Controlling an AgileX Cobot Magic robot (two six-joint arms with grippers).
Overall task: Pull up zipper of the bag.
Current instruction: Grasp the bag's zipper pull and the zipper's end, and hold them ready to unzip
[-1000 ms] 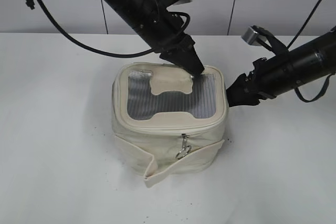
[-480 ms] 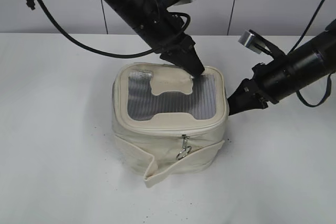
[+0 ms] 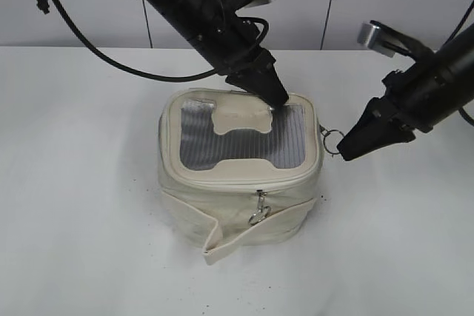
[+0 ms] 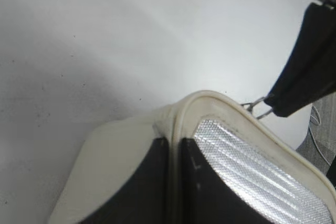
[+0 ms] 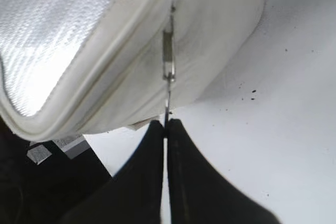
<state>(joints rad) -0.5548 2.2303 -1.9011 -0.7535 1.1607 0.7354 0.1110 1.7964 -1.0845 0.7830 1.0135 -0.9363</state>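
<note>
Pulled back from the small boxy cream-white fabric bag (image 3: 241, 172), right pincer (image 3: 345, 152) clamped on silver ring zipper pull (image 3: 329, 140), now taut just ahead. Left pincer (image 3: 276, 103) closed, pinning mesh lid. Mid-pull; next probably dragging along the rim.

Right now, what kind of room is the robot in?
Probably a lab or test bench: a plain white table, bare grey wall panels, and just two black robot arms working on one cream bag.
</note>
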